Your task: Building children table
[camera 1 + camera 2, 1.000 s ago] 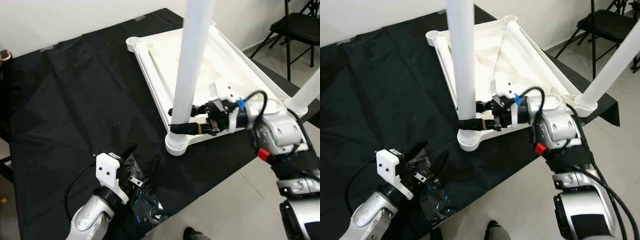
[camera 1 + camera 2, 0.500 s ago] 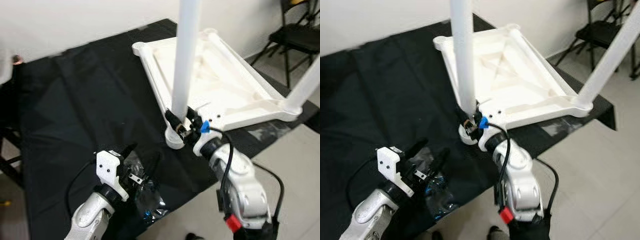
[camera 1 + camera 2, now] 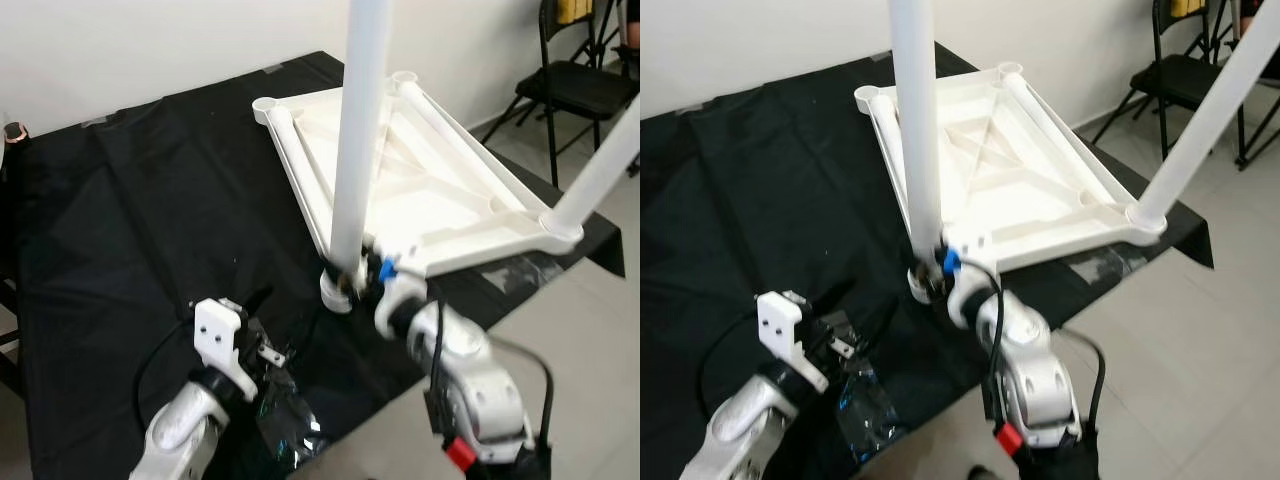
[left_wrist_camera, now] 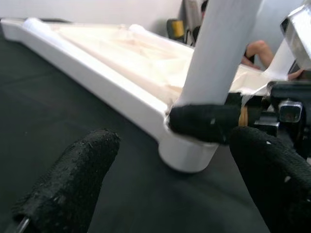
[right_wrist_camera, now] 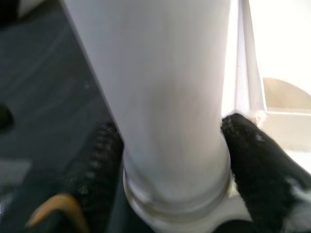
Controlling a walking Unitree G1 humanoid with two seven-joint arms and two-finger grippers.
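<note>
The white children's table top [image 3: 440,190] lies upside down on a black cloth. A white leg [image 3: 355,130] stands upright in its near corner socket [image 3: 337,293]. My right gripper [image 3: 350,276] is shut on that leg just above the socket, with black fingers [image 5: 97,170] on both sides of the tube [image 5: 160,92]. A second leg [image 3: 605,165] rises tilted from the right corner. My left gripper [image 3: 268,335] hovers open low over the cloth, short of the near socket [image 4: 187,150], with nothing between its fingers [image 4: 73,184].
A crumpled clear plastic bag [image 3: 285,415] lies on the cloth under my left gripper. The cloth's front edge drops to a tiled floor [image 3: 1200,380]. A black folding chair [image 3: 585,80] stands at the back right. A person [image 4: 255,48] sits beyond the table.
The view has shifted. My right arm has swung round from the leg's right side to its near side, still shut on the leg. The left gripper has stayed open in place.
</note>
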